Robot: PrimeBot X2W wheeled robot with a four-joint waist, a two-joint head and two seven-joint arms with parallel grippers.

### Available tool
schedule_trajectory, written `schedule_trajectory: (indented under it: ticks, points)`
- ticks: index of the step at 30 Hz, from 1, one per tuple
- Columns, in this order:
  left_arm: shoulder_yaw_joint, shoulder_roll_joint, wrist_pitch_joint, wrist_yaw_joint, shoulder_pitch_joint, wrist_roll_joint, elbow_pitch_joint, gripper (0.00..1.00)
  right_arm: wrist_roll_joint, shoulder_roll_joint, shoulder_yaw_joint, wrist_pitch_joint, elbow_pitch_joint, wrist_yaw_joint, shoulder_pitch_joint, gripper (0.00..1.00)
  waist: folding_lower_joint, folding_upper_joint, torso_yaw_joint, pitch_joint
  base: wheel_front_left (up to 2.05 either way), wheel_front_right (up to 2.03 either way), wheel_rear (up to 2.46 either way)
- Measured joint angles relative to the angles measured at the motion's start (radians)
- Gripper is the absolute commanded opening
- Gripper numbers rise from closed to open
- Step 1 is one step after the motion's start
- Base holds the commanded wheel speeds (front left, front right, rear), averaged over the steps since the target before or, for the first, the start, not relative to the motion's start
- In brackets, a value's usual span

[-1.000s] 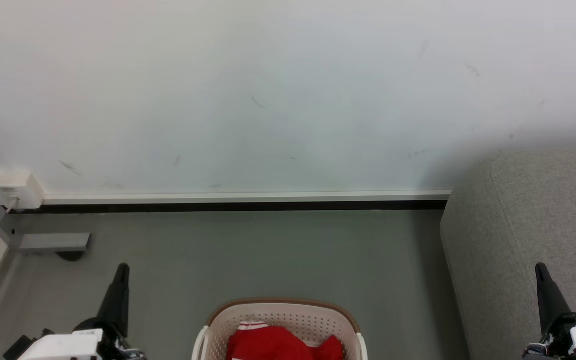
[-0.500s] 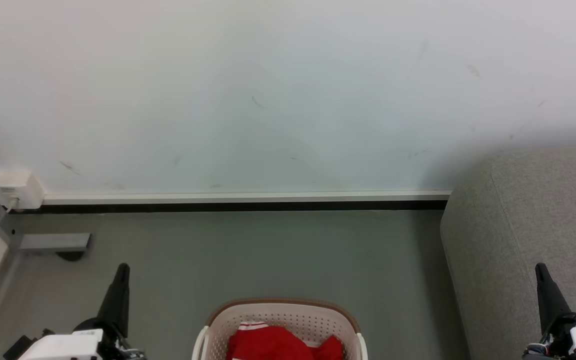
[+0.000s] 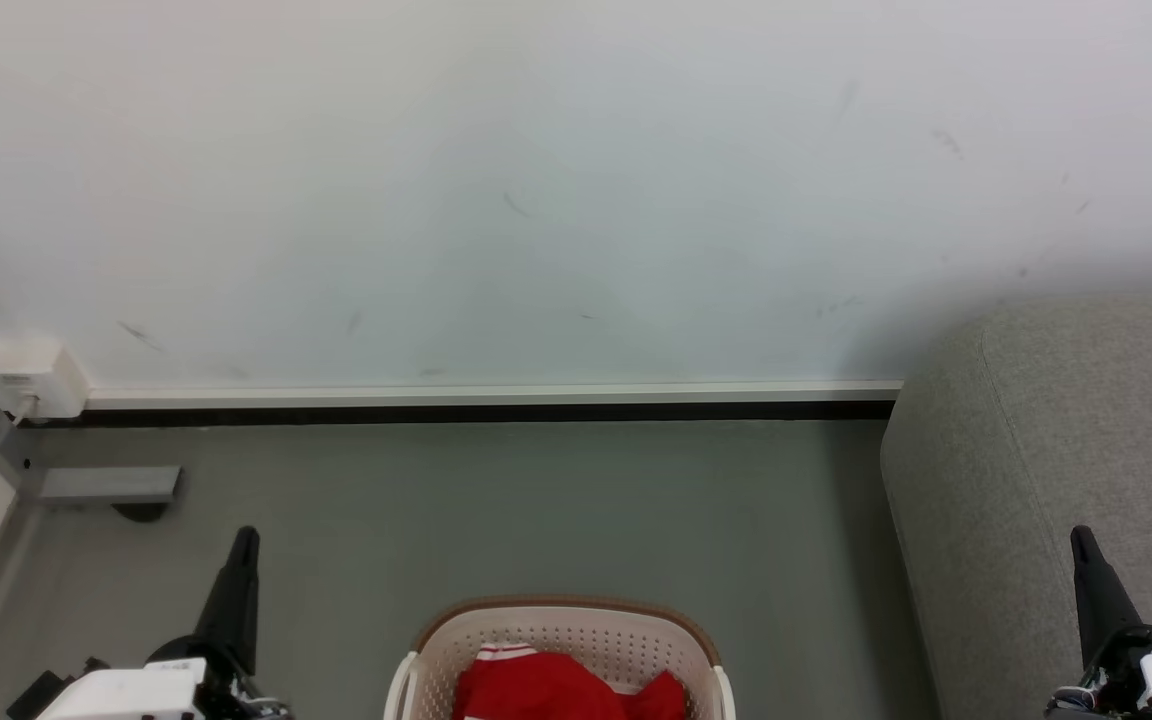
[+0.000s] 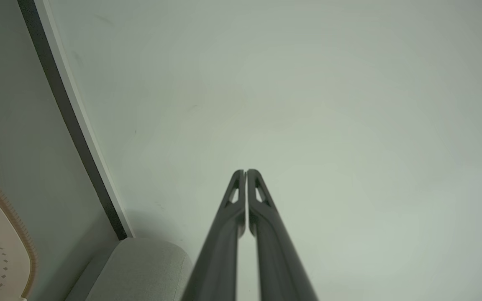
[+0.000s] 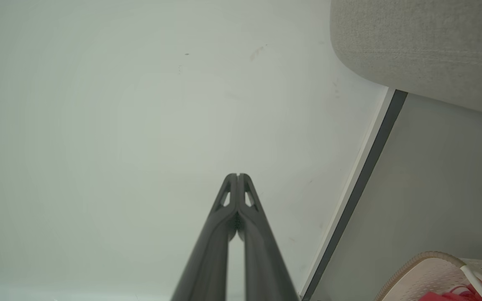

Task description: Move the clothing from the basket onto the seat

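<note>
The head camera gives me the whole layout. A pale, scuffed wall (image 3: 536, 180) stands ahead of both grippers, with a smooth grey floor (image 3: 556, 500) below it and a white-and-black skirting strip (image 3: 486, 400) between the two.

The seat (image 3: 1056, 420) is grey, coarse-woven and round-edged. It stands on the right gripper's side, and that gripper's tip shows against its fabric.

The basket (image 3: 564, 612) is oval, cream, perforated plastic with a brown woven-look rim. It sits on the floor between the two grippers, apart from each. The clothing (image 3: 536, 692), bright red soft fabric with a white striped band, lies bunched inside it.

The left gripper (image 3: 246, 540) and right gripper (image 3: 1081, 540) both point forward at the wall, with the arms low at either side. The wrist cameras show me the fingers up close: each long dark pair is pressed tip to tip and holds nothing.

The right wrist view also catches the basket's white handle (image 5: 473, 279). Out beyond the left gripper, a small white box (image 3: 31, 378) sits low on the wall.
</note>
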Motion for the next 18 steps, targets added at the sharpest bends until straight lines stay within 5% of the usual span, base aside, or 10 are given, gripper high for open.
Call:
schedule_trajectory:
  ticks: [18]
  points:
    - [0.000, 0.000, 0.000, 0.000, 0.000, 0.000, 0.000, 0.00, 0.000, 0.000, 0.000, 0.000, 0.000, 0.000, 0.000, 0.00, 0.0000, 0.0000, 0.000, 0.000, 0.00, 0.00, 0.00]
